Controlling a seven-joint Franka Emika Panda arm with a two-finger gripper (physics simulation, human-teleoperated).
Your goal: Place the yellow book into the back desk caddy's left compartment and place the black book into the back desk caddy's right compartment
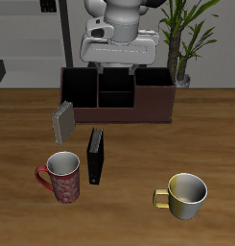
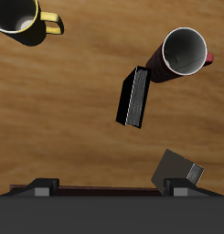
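Two books await transfer, neither yet in the long, low, reddish-brown wooden back desk caddy [image 1: 117, 97] with its black divided interior, which stands at the rear of the brown wooden table [image 1: 23, 216]; its left compartment [image 1: 79, 91] and right compartment [image 1: 152, 95] both look vacant. Above the caddy hangs the white two-finger gripper [image 1: 116, 69]; its fingers are spread wide, and nothing appears between them. The thin all-black hardcover black book [image 1: 96, 157] [image 2: 134, 96] stands upright on one edge, just before the caddy and close beside the red patterned mug [image 1: 63, 177] [image 2: 185, 51]; probably stiff, light and smooth-faced, it would best be pinched across its thin width at the top edge. The small grey-tan yellow book [image 1: 63, 122] [image 2: 177, 171], with pale striped page edges, stands upright, turned at an angle, near the caddy's front corner; it may tip under a careless touch. Well apart sits the yellow-handled mug [image 1: 184, 195] [image 2: 22, 22]; open tabletop lies between the mugs, whereas the narrower end section leaves little margin on entry.
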